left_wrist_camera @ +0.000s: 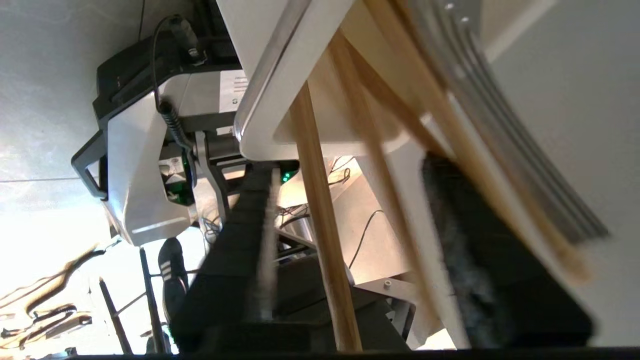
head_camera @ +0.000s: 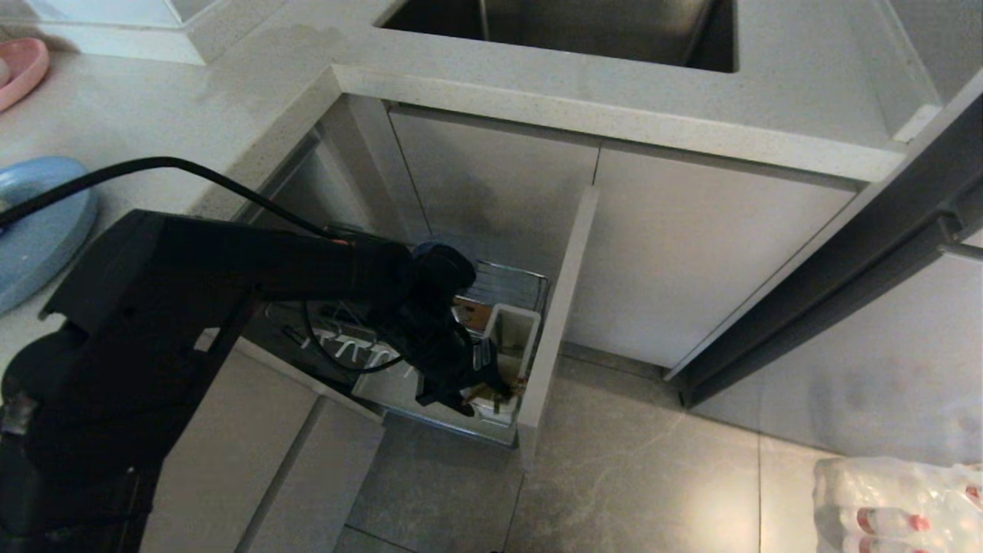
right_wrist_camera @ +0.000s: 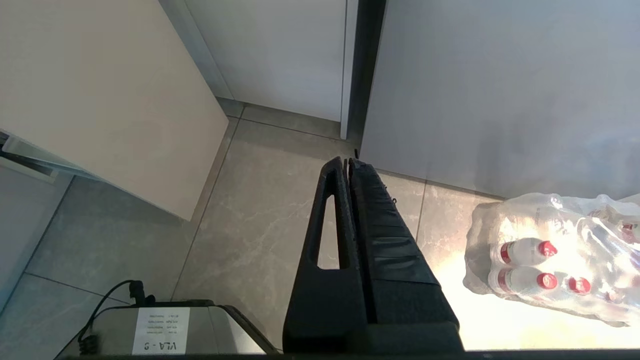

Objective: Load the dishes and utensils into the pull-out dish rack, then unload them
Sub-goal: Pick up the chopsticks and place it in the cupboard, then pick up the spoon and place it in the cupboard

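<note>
reaching down in the middle of the head view, the left gripper (head_camera: 491, 392) is seen at the white utensil cup (head_camera: 513, 332) of the pull-out dish rack (head_camera: 507, 288). its fingers (left_wrist_camera: 240, 250) are spread apart, with the wooden chopsticks (left_wrist_camera: 320, 210) standing between them. the right gripper (right_wrist_camera: 348, 172) is pressed shut above the floor. the light-blue plate (head_camera: 38, 230) is left on the counter at the left edge.

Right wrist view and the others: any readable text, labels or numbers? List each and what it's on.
"VLA - 2", seen upside down, last character unsure: white sticker on the grey robot base.
Bottle labels in the shrink-wrapped bottle pack: too blurred to read.
Small print on the white robot housing in the left wrist view: too small to read.
Head view: no text.
</note>
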### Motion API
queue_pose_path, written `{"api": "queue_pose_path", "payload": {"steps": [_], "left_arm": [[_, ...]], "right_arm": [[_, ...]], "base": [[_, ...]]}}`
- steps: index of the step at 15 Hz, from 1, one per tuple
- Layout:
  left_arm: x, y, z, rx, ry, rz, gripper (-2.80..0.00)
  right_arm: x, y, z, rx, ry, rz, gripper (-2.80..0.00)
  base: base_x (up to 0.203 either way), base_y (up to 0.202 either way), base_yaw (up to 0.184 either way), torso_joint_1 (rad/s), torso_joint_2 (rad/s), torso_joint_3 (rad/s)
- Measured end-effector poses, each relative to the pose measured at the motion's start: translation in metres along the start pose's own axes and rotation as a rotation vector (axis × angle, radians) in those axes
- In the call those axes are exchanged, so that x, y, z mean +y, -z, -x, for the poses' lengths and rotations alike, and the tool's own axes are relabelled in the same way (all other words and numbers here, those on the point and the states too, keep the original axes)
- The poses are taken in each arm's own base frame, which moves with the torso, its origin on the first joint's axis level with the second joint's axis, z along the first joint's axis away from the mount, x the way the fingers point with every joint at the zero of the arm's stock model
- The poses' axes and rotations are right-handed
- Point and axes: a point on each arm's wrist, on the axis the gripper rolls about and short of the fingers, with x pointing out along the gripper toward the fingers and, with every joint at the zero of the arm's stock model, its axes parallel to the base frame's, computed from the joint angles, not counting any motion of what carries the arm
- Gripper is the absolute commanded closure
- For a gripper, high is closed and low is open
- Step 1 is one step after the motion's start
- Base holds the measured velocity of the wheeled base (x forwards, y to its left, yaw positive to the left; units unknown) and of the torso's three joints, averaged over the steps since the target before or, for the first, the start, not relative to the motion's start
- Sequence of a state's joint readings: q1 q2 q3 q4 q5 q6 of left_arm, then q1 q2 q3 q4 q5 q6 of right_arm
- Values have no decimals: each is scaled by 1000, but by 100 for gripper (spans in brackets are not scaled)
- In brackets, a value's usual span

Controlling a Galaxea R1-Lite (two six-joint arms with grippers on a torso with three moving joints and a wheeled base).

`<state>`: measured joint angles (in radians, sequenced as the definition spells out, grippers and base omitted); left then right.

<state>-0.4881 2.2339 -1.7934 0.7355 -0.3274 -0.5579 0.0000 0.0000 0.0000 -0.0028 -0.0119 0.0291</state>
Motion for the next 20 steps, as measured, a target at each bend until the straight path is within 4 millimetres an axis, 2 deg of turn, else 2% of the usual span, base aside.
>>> {"api": "queue_pose_path", "payload": {"steps": [5,13,19,20], "left_arm": [[-4,2,12,-21,12,-9,-280],[-13,12,52,-86,20,-27,-280],[-20,24,92,-145,52,-47,-280],[-21,27,99,-163,54,-54,0]], "right_arm": [[0,0,0,0,0,0,0],[0,0,0,0,0,0,0],[0,0,0,0,0,0,0],[0,0,0,0,0,0,0]], "base": [[0,0,0,0,0,0],[0,0,0,0,0,0],[0,0,0,0,0,0],[0,0,0,0,0,0]]}}
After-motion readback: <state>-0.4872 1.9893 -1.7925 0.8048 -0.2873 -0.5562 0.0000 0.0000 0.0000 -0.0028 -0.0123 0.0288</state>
